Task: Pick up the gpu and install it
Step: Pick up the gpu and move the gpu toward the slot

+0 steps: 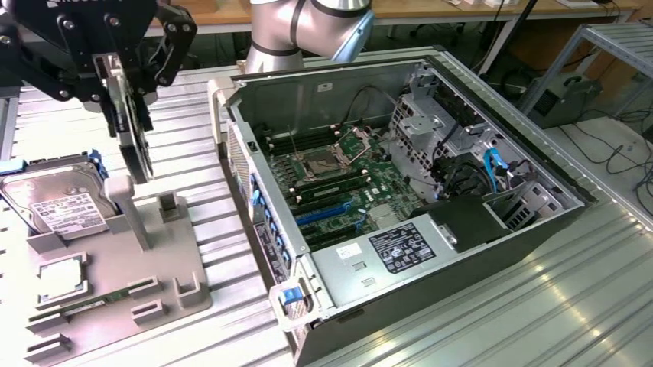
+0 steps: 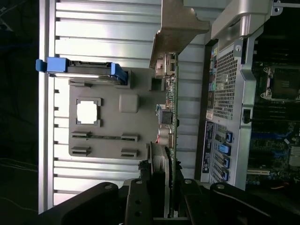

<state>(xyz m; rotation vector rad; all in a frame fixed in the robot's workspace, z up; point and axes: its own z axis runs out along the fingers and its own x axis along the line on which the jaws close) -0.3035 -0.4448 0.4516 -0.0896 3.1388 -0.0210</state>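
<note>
My gripper [image 1: 122, 76] is shut on the top edge of the gpu [image 1: 134, 145], a thin dark card hanging upright and edge-on at the exterior view's upper left. The card's lower end sits just above the upright posts of the grey holder tray [image 1: 112, 267]. In the wrist view the gpu [image 2: 171, 108] runs edge-on away from my gripper [image 2: 164, 187], its pale metal bracket [image 2: 180, 28] at the far end. The open computer case [image 1: 408, 191] lies to the exterior view's right, with its motherboard [image 1: 337, 180] and blue slots [image 1: 329, 210] exposed.
The tray [image 2: 108, 154] also holds a silver hard drive [image 1: 56, 202] in a blue frame, a square chip [image 1: 61, 271] and a green memory stick [image 1: 97, 302]. The case's rear wall [image 2: 225, 89] stands close beside the card. Ribbed metal tabletop [image 1: 531, 306] surrounds everything.
</note>
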